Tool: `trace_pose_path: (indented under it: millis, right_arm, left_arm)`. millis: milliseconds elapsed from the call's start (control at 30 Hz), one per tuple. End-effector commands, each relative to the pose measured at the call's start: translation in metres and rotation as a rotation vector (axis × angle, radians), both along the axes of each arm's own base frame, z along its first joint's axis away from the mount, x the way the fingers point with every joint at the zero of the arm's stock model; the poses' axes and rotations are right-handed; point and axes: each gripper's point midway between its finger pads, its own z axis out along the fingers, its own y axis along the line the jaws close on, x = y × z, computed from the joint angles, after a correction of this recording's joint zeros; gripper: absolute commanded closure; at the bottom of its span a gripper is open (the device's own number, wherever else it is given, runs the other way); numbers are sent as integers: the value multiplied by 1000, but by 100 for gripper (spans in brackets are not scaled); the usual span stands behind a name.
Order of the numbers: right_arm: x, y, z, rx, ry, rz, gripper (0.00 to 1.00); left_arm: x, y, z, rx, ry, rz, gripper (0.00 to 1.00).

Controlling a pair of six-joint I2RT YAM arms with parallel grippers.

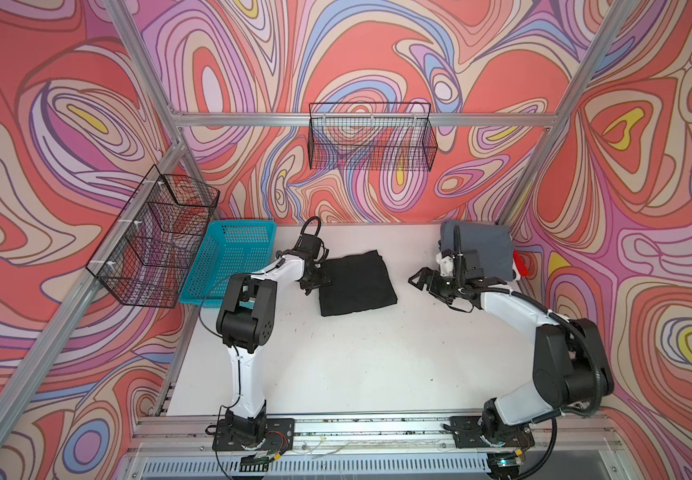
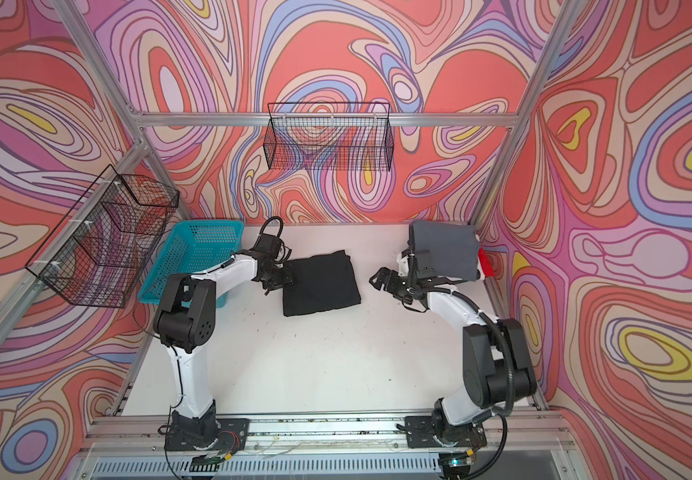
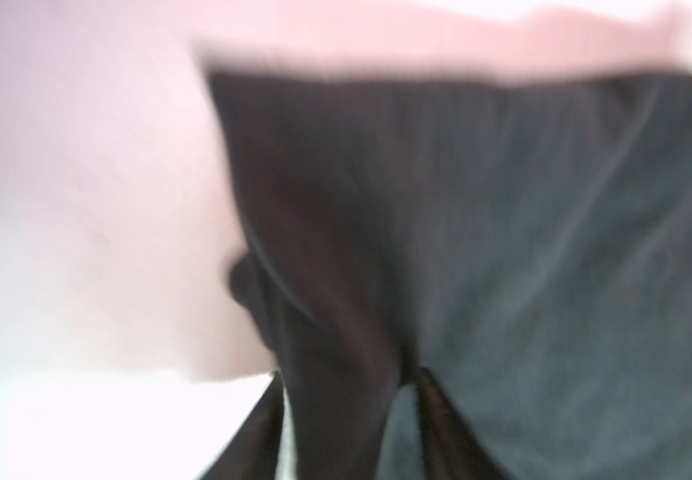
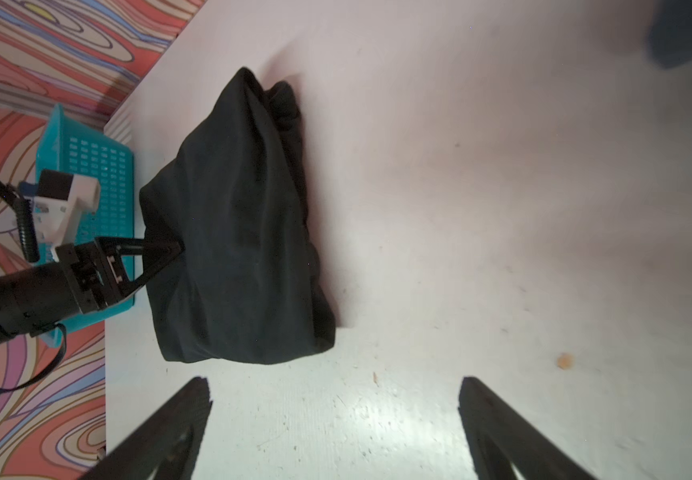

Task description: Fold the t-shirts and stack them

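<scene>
The left pincer [image 1: 317,283] sits at the edge of a folded black t-shirt [image 1: 357,282], which lies flat on the white surface [image 1: 357,365]. In the left wrist view its two fingers [image 3: 263,432] stand partly spread, with a ridge of the black cloth between them. That view is too blurred to tell whether the pads touch the cloth. From the right wrist view the tips of this pincer reach just onto the near border of the shirt. A turquoise basket [image 1: 232,257] stands behind the left pincer, on the side away from the shirt.

The right pincer [image 1: 419,276] is spread wide and holds nothing. It hovers over bare surface, pointing at the black shirt, which lies straight ahead of its tips and apart from them. So the shirt lies between the two pincers, touching the left one and clear of the right.

Behind the right pincer, past its wrist, a folded grey t-shirt [image 1: 481,249] tops a pile in the far corner of the surface. A strip of red cloth [image 1: 522,266] shows at the pile's outer edge, further still from the pincer.
</scene>
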Motion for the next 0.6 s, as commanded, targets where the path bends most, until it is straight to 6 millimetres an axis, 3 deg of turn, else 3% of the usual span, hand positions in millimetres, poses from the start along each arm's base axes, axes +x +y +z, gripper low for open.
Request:
trace_pose_path:
  millis: [0, 100, 133, 233, 400, 567]
  right_arm:
    - [23, 20, -2, 84, -41, -8, 2]
    - [36, 35, -13, 121, -51, -7, 3]
    - [40, 40, -27, 119, -21, -2, 4]
    - [52, 46, -46, 86, -9, -16, 5]
    - [68, 55, -76, 36, 31, -14, 8]
    - [69, 68, -98, -82, 79, 16, 11]
  left_arm:
    - [-6, 29, -4, 178, 32, 20, 25]
    - [-8, 43, 15, 245, -20, 48, 10]
    - [-10, 48, 22, 265, -36, 60, 9]
    - [-19, 54, 39, 278, -73, 83, 8]
    - [-37, 45, 62, 221, -126, 75, 8]
    - [-47, 42, 77, 181, -149, 73, 7]
